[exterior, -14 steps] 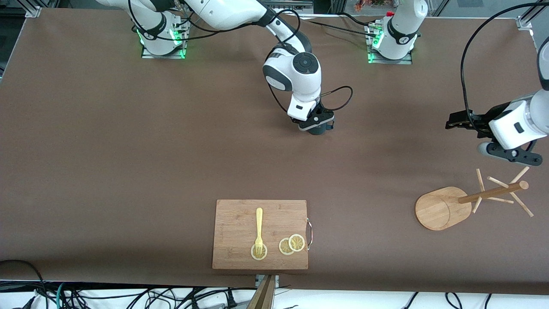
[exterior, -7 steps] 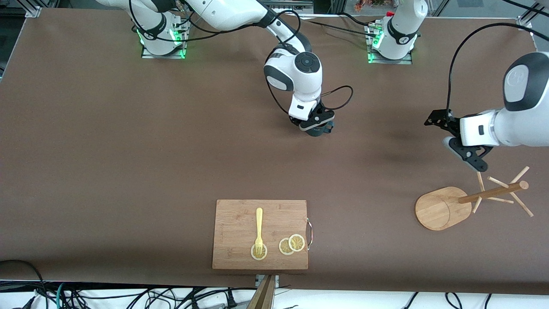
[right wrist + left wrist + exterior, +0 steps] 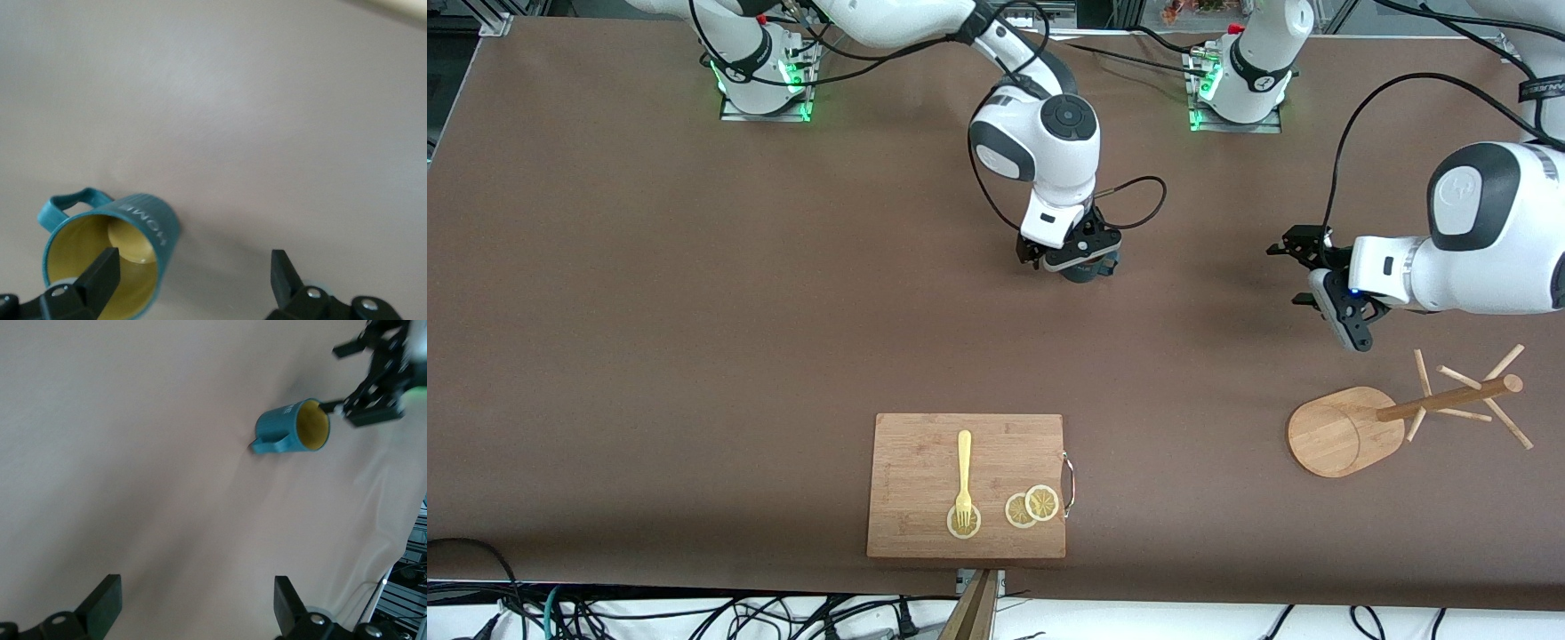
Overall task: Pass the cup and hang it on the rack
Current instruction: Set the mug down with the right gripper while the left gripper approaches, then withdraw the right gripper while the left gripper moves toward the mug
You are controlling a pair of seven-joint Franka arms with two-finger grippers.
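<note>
- The right gripper (image 3: 1080, 258) has been opened, and the ribbed dark teal mug (image 3: 291, 428) is being released mid-table.
- The left gripper (image 3: 1303, 258), jaws spread and empty, is being swung in from above the light wooden mug tree (image 3: 1343, 431).
- Risk: the mug could get clipped and tipped by a finger (image 3: 100, 270) hanging above its rim.

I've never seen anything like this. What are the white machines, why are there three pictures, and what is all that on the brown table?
The white machines are two robot arms bolted along one edge of the table. Each ends in a two-fingered pincer. The big picture comes from a high camera facing them; the two smaller ones come from cameras on the arms' wrists.

The right pincer is open over a small teal cup standing mid-table, one finger above its yellow inside; nothing is held. The left pincer, also open and empty, hangs over bare table near the wooden rack, and its camera sees the cup from the side.

Nearer the front camera lies a cutting board with a yellow fork and lemon slices.
</note>
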